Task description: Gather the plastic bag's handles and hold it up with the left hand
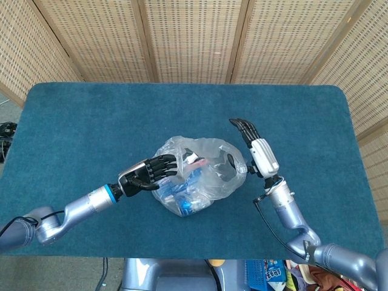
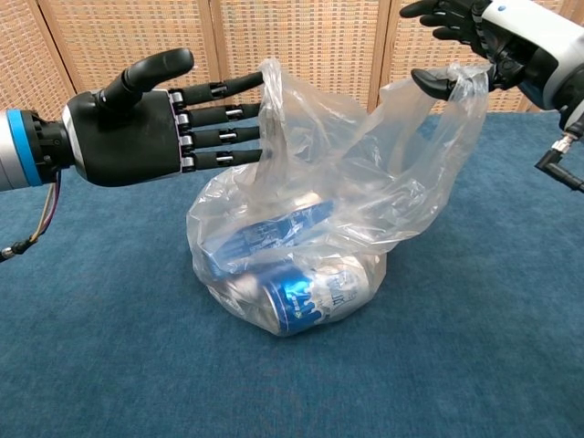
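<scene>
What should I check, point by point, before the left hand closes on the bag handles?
1. Left hand open, fingers straight: ok.
2. Its fingertips reach the near handle: ok.
3. Right hand keeps the far handle raised on its thumb: ok.
4. Both handles gathered together: not ok, they stand apart.
5. Plastic bag resting on the table, cans inside: ok.
6. Firmness of the right hand's hold: cannot tell.

The right hand (image 2: 493, 41) is cut off by the chest view's upper right edge; the left hand's fingertips (image 2: 258, 119) vanish behind the plastic bag (image 2: 365, 182).
</scene>
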Controlling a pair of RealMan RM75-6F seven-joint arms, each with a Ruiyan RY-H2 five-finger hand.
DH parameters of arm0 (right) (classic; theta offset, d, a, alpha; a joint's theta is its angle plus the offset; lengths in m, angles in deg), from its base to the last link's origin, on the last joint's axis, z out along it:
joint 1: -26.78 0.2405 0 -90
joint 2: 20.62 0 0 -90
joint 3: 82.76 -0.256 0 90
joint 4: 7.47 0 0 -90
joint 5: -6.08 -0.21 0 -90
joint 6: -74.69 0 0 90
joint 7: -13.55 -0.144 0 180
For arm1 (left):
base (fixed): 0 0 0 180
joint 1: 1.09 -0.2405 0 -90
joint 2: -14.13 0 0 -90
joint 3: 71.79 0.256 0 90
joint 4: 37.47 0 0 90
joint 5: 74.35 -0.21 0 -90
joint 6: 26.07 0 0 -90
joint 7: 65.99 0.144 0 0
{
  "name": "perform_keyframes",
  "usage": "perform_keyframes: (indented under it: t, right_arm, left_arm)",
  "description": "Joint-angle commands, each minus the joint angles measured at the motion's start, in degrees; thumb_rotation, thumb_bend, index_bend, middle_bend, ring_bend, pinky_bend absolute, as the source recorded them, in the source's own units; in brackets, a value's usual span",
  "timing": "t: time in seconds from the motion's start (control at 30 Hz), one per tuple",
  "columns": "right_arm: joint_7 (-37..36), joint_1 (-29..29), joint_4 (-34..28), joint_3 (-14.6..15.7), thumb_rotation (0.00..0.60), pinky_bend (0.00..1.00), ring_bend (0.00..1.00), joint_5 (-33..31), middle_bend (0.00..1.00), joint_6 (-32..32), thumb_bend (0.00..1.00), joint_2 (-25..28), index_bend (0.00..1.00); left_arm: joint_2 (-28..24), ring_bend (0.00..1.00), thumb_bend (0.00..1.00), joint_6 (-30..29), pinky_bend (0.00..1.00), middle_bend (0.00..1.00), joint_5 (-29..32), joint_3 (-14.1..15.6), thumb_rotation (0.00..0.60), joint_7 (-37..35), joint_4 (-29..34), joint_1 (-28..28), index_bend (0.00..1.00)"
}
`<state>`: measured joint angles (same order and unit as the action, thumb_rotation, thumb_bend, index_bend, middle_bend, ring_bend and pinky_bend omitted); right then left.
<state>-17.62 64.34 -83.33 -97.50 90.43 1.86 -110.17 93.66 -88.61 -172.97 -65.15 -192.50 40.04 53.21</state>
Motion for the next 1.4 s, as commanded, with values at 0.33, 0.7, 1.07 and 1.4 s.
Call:
perform_keyframes:
  t: [0.33, 0.7, 1.07, 1.4]
  right_arm:
    - [0.85, 0.23, -2.04, 0.4, 0.6, 0.0, 0.0, 1.35, 0.12, -0.45, 0.51, 0.61, 0.0]
    - [2.86, -0.09, -3.9, 0.73, 0.6, 0.0, 0.0, 1.33, 0.12, -0.51, 0.51, 1.39, 0.0]
    - [2.22, -0.5, -2.33, 0.7, 0.6, 0.0, 0.0, 0.38, 0.12, -0.16, 0.51, 1.45, 0.0]
    - [2.51, -0.36, -1.97, 0.98, 0.6, 0.0, 0.0, 0.91, 0.12, -0.16, 0.51, 1.13, 0.0]
  left_arm:
    - [3.64, 0.07, 0.09, 0.98, 0.08, 0.06, -0.1, -0.92, 0.6, -7.98, -3.97, 3.05, 0.13]
    - [9.18, 0.08, 0.08, 0.36, 0.09, 0.1, 1.4, -3.93, 0.6, -14.2, -8.44, 5.52, 0.15]
    - [8.86, 0.42, 0.1, -9.03, 0.44, 0.56, -1.62, -0.02, 0.6, -20.58, -14.71, 0.97, 0.55]
    - [9.97, 0.1, 0.09, -13.55, 0.18, 0.08, -5.7, 5.64, 0.6, -24.86, -25.87, -1.89, 0.1]
